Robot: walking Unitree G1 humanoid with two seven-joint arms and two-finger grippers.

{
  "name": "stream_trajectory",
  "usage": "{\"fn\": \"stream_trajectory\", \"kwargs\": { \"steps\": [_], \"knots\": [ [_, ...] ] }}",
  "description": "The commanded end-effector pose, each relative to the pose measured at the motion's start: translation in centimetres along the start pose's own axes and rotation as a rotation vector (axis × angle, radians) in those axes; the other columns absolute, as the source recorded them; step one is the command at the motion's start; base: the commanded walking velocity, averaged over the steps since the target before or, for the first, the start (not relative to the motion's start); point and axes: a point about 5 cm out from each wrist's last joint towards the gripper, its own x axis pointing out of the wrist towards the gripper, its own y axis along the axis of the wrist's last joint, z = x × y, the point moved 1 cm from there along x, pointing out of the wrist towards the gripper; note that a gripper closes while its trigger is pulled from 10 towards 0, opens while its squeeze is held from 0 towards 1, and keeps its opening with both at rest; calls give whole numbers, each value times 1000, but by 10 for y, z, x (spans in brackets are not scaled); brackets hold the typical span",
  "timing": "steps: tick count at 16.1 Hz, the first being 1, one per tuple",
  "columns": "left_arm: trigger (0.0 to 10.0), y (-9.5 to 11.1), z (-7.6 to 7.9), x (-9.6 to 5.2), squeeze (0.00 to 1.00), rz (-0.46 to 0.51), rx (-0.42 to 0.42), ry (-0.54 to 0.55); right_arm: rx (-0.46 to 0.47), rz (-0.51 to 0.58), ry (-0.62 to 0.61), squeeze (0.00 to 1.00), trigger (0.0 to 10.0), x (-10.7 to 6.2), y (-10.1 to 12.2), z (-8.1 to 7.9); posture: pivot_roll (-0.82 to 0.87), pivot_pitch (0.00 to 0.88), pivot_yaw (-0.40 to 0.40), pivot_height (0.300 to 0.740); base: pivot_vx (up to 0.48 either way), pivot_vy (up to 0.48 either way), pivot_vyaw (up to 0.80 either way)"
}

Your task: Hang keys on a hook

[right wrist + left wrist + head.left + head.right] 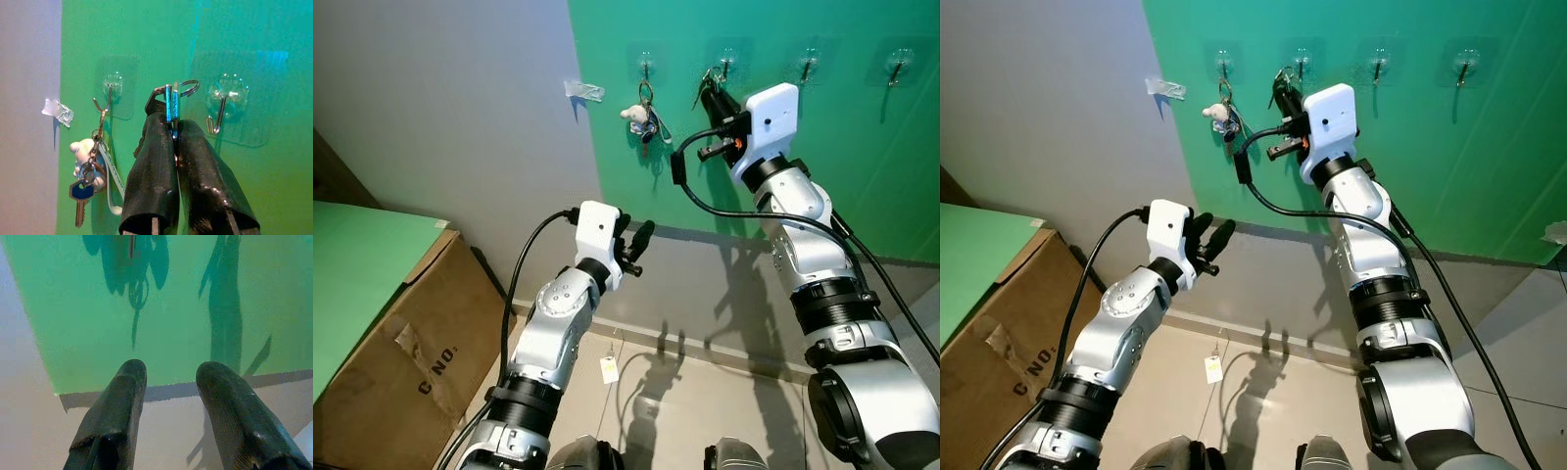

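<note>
Green wall (803,176), clear hooks: right pincer (172,129) grips keys (171,100) beside a hook (222,105); left pincer (168,377) hangs wide.

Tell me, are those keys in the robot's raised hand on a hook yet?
Not yet. The right hand is shut on the keys, whose ring sits just beside the clear hook, not over it.

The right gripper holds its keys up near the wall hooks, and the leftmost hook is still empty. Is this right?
Not quite. The leftmost hook is not empty: a key bunch with a white charm hangs from it, as the right wrist view shows. The right gripper does hold its keys up near the hooks.
</note>
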Motion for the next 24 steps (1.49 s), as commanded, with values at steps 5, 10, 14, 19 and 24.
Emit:
{"fn": "stream_trajectory", "kwargs": {
  "steps": [5, 10, 14, 19, 24],
  "knots": [
    [10000, 2, -4, 0, 0, 4, 12, 9, 102, -23, -18, 0, 0, 7, -1, 2, -229, 25, 109, 717, 0, 0, 0],
    [10000, 3, -9, -1, 0, 1, 16, 21, 203, -41, -46, 0, 0, 10, -4, 4, -221, 29, 110, 717, 0, 0, 0],
    [10000, 3, -9, -1, 0, -1, 18, 20, 310, -49, -72, 0, 0, 10, -5, 8, -224, 33, 113, 717, 0, 0, 0],
    [10000, 4, -9, 0, 0, -2, 16, 20, 416, -73, -67, 0, 0, 11, -7, 8, -225, 34, 113, 717, 0, 0, 0],
    [10000, 5, -10, 0, 0, -1, 15, 23, 625, -126, -58, 0, 0, 13, -11, 5, -225, 28, 111, 717, 0, 0, 0]
  ]
}}
